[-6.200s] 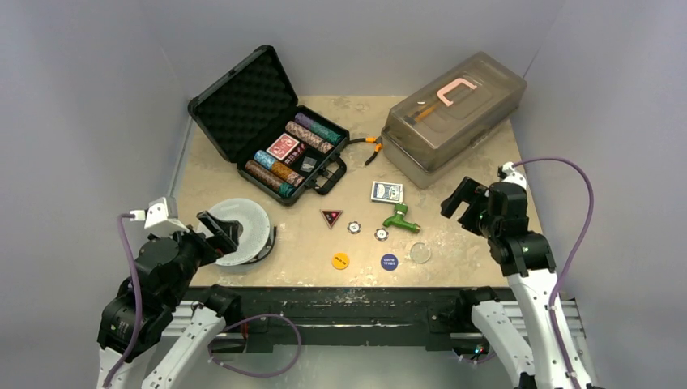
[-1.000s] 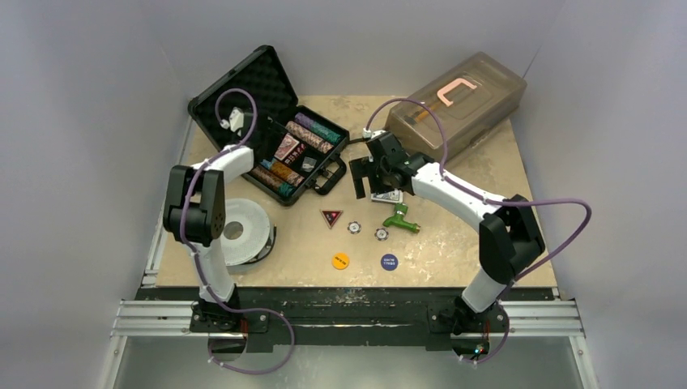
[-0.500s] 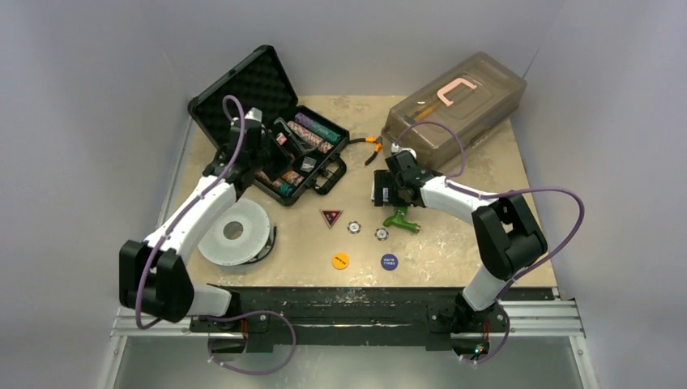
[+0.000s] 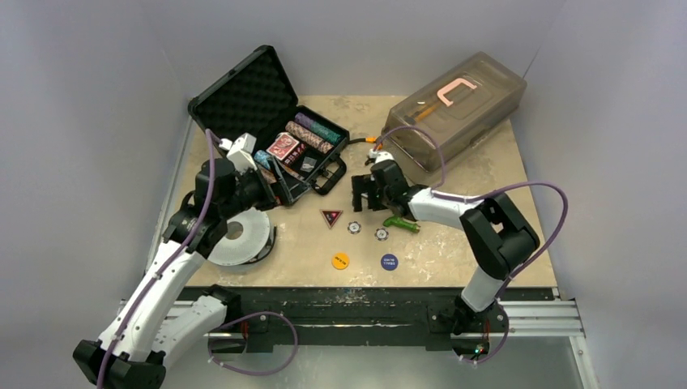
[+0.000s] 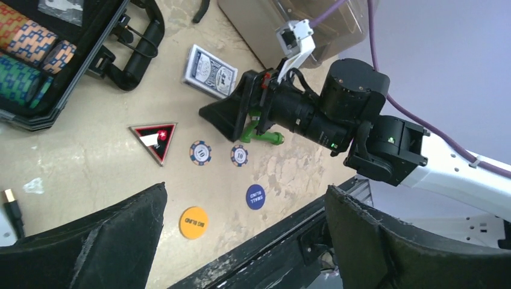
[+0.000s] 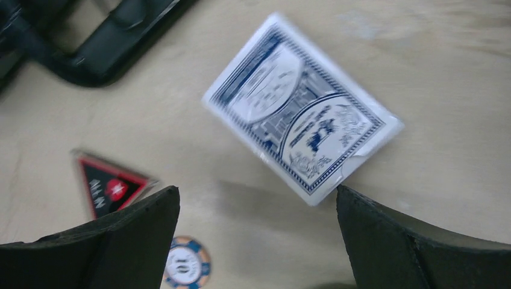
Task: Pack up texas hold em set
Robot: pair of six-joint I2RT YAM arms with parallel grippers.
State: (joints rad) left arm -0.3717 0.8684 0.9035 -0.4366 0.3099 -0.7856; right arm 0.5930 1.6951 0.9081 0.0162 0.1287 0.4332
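The black case (image 4: 243, 97) lies open at the back left, holding rows of chips (image 4: 312, 134) and the red deck (image 4: 283, 147). The blue deck (image 6: 303, 105) lies flat on the table, just ahead of my open, empty right gripper (image 6: 258, 192), which hovers low over it (image 4: 359, 194). My left gripper (image 4: 274, 188) is open and empty at the case's front edge. Below it (image 5: 246, 198) lie the triangle marker (image 5: 155, 137), two chips (image 5: 200, 152), a blue button (image 5: 255, 196) and a yellow button (image 5: 194, 222).
A large translucent grey box (image 4: 454, 109) fills the back right, with orange-handled pliers (image 4: 373, 139) beside it. A green toy faucet (image 4: 399, 220) lies by the right gripper. A white spool (image 4: 239, 231) sits under the left arm.
My left gripper has pulled back out of the case toward its front edge. My right gripper has shifted slightly left and lower over the blue deck.
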